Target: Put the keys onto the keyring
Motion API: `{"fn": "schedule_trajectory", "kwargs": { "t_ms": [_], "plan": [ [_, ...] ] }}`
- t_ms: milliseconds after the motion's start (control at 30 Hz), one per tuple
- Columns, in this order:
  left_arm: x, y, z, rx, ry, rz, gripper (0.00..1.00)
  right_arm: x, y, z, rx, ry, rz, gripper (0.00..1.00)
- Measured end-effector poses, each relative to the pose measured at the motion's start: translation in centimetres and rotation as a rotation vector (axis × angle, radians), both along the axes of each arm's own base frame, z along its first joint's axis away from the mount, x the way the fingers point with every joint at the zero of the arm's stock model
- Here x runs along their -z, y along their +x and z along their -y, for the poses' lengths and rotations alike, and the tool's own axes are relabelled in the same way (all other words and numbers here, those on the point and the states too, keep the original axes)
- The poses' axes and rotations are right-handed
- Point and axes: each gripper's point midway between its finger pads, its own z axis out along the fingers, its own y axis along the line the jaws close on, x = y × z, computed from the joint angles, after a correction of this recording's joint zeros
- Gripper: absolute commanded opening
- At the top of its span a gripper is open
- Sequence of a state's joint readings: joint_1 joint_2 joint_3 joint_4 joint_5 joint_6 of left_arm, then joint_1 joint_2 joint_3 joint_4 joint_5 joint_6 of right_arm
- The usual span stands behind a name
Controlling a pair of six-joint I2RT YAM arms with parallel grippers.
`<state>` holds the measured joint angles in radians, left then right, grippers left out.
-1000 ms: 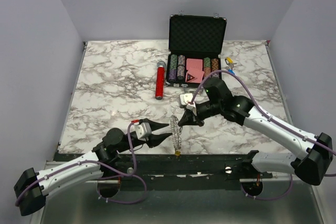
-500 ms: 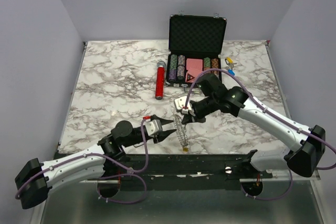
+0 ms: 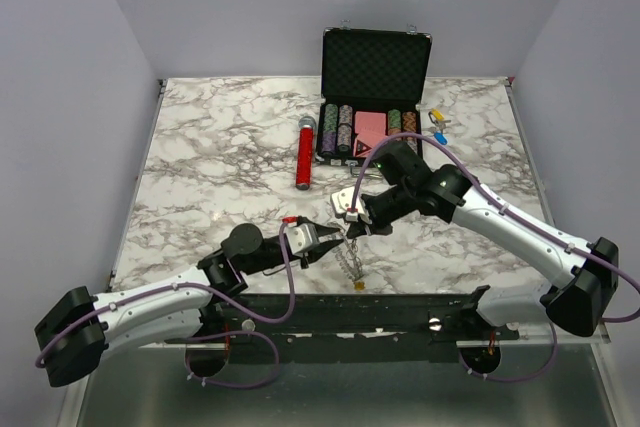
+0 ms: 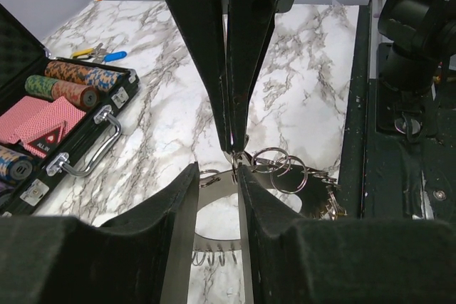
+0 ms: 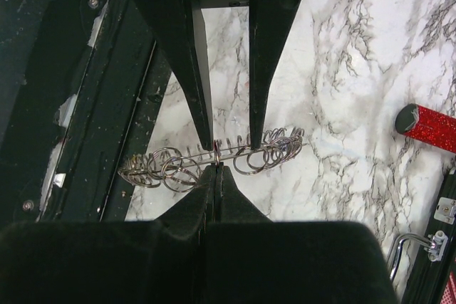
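Observation:
The keyring [image 3: 347,259] is a thin metal ring strung with many small silver rings. It hangs on edge near the table's front edge, pinched at its top by my shut right gripper [image 3: 352,231]. In the right wrist view my right gripper [image 5: 216,167] is shut on the keyring's wire [image 5: 171,169]. My left gripper [image 3: 328,239] is open, with a finger on each side of the ring close to the right gripper's tips. It shows open in the left wrist view [image 4: 217,172], with the keyring [image 4: 285,172] just beyond. Small keys with yellow and blue tags [image 3: 437,123] lie at the back right.
An open black case of poker chips and cards [image 3: 372,132] stands at the back centre; its handle [image 4: 89,151] shows in the left wrist view. A red glitter cylinder [image 3: 304,157] lies left of the case. The black front rail [image 3: 400,302] runs just below the hanging ring.
My left arm has reached right and forward, so its open jaws now straddle the keyring. My right gripper has kept hold of the ring and shifted slightly.

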<state>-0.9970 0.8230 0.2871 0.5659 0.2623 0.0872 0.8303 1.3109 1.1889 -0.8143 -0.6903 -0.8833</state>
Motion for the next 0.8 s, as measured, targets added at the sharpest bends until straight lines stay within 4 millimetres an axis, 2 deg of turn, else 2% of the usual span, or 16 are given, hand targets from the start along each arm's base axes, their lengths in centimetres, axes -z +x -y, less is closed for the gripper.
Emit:
{"fn": "schedule_trajectory", "kwargs": {
  "t_ms": [267,500,800],
  "plan": [
    [0.58,-0.16,0.50,0.022,0.010,-0.016,0.27,-0.04,0.01,-0.01,0.001,0.001,0.000,0.00],
    [0.29,-0.31,0.84,0.039,0.004,-0.021,0.00,-0.05,0.01,-0.02,0.002,0.001,-0.001,0.00],
    [0.35,-0.39,1.13,0.049,0.009,-0.036,0.00,0.01,0.04,0.06,0.016,-0.005,-0.010,0.00]
  ]
}}
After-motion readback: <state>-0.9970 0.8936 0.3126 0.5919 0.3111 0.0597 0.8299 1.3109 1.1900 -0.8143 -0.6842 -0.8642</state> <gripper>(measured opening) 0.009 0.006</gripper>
